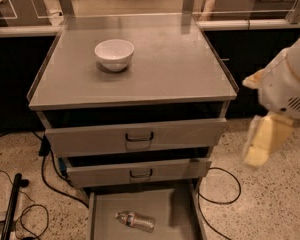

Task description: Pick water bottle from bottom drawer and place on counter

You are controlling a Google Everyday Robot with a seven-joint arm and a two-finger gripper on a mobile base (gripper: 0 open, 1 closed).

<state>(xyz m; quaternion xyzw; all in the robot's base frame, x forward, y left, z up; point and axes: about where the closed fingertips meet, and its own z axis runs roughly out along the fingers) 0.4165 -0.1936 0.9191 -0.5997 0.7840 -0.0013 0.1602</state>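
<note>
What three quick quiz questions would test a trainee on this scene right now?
1. True or false: the water bottle lies on its side in the open bottom drawer.
2. Short answer: what stands on the counter?
3. Where is the gripper? A) above the counter B) in the air at the picture's right, off the counter's edge and above its level C) inside the bottom drawer
Key: 1 true; 2 a white bowl; 3 B.

Arm [289,81]: white housing entering from right edge of view, mid-height. Gripper [262,140]: pale yellow, hanging below housing, pointing down, tilted slightly leftward, in free air.
</note>
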